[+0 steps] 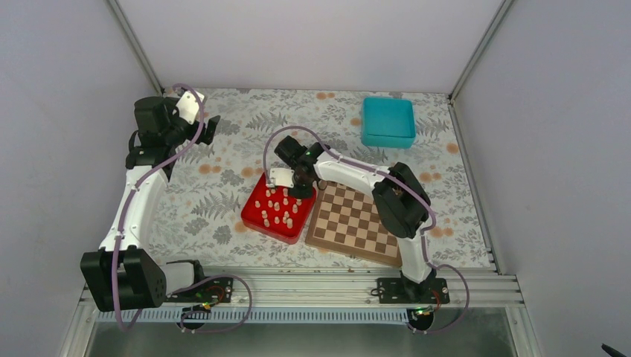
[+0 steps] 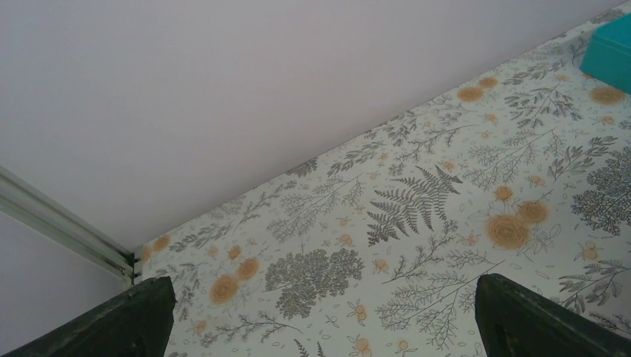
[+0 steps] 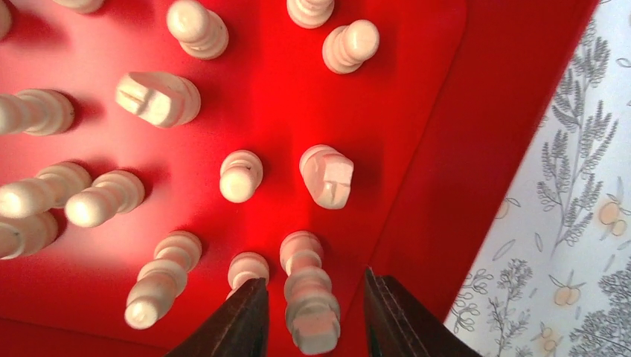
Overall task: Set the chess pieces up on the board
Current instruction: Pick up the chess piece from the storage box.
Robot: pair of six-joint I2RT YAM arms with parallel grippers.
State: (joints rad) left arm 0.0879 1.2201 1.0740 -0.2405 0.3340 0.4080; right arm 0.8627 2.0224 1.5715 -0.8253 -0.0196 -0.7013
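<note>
One pale piece [image 3: 309, 297] stands upright near the tray's [image 3: 446, 149] far corner, the one beside the board [image 1: 353, 219]. The other pieces [image 1: 277, 210] stand or lie further in. It sits squarely between the right gripper's [image 3: 314, 282] fingers [image 3: 238, 327], its long axis vertical. The jaws are narrowed around it, yet red shows on either side, so no grip looks made. The left gripper [image 2: 320, 312], wide open and empty, hangs over the table's [image 2: 417, 193] far left corner, well apart.

Lab robot cell: white panel walls [image 1: 298, 37], aluminium rails [image 1: 335, 286].
</note>
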